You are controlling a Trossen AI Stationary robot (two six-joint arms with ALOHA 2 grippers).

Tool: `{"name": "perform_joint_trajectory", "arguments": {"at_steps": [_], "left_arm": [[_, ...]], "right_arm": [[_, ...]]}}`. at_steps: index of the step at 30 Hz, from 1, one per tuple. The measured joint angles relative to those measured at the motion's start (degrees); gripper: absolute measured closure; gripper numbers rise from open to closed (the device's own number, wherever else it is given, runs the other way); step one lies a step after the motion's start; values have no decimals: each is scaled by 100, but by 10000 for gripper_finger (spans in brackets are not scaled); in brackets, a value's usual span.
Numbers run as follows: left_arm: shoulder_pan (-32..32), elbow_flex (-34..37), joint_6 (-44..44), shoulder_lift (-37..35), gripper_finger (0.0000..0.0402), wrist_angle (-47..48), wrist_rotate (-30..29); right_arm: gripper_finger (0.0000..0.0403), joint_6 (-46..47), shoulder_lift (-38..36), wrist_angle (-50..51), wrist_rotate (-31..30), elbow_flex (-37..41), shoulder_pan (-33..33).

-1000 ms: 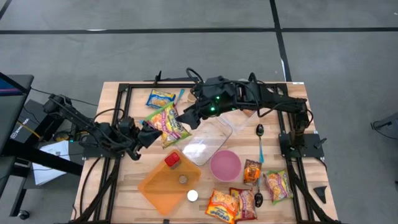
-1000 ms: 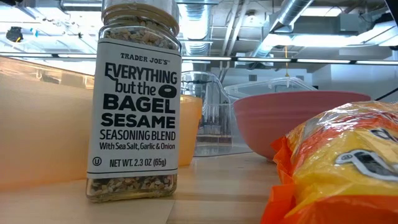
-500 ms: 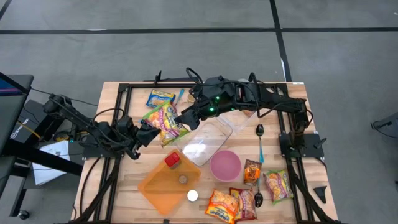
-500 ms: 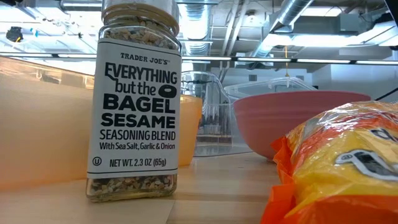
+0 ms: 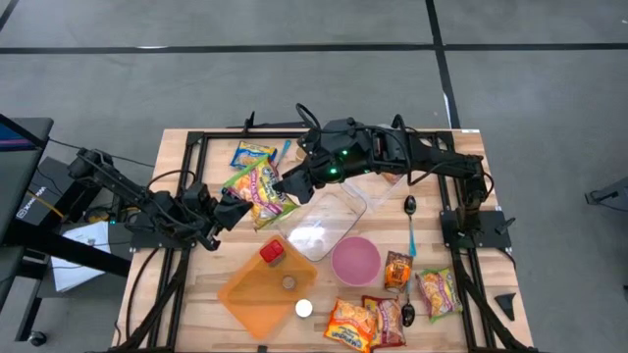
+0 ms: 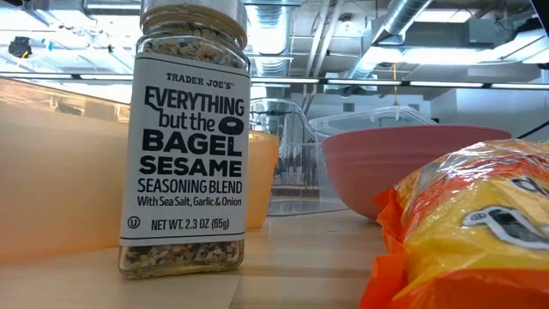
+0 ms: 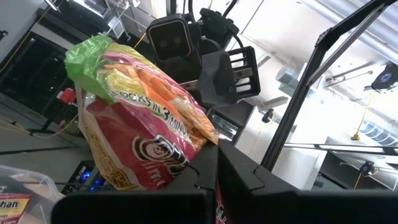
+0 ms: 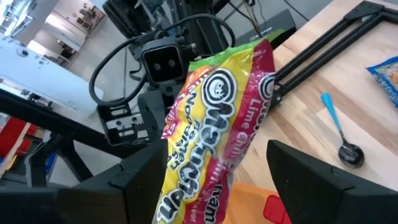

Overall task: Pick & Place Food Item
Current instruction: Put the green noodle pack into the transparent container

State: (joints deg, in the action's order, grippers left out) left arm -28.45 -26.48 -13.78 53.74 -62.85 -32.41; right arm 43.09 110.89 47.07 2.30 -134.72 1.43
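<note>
A yellow, pink and green noodle packet point(image 5: 259, 190) hangs in the air over the table's left middle, between my two grippers. My left gripper point(image 5: 233, 208) is shut on the end nearest it. My right gripper point(image 5: 287, 184) faces it from the table's right and is open. In the right wrist view its fingers point(image 8: 142, 186) stand on either side of the packet point(image 8: 214, 118); I cannot tell whether they touch it. The left wrist view shows the packet point(image 7: 137, 118) standing up from my left gripper point(image 7: 211, 169). My left gripper pinches the packet's lower end point(image 7: 196, 155) between its two fingers. The fingers come from the table's left, slanting upward. The packet is lifted clear of the table and stands tilted beyond the fingers, its green end away from them.
An orange tray point(image 5: 257, 294) with a red item point(image 5: 272, 252) lies at the near left, the seasoning jar point(image 6: 184, 137) beside it. A clear container point(image 5: 329, 221), pink bowl point(image 5: 355, 260), spoons point(image 5: 410, 211), a blue packet point(image 5: 253, 154) and more noodle packets point(image 5: 350, 322) lie around.
</note>
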Motion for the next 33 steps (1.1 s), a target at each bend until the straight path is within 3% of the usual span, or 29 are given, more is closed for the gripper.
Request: {"name": "perform_joint_trajectory", "arguments": {"at_steps": [17, 33], "left_arm": [[0, 0, -13, 0, 401, 13, 27], [0, -2, -17, 0, 401, 153, 22]], "right_arm": [[143, 45, 343, -389, 341, 4, -5], [262, -11, 345, -390, 454, 2, -9]]}}
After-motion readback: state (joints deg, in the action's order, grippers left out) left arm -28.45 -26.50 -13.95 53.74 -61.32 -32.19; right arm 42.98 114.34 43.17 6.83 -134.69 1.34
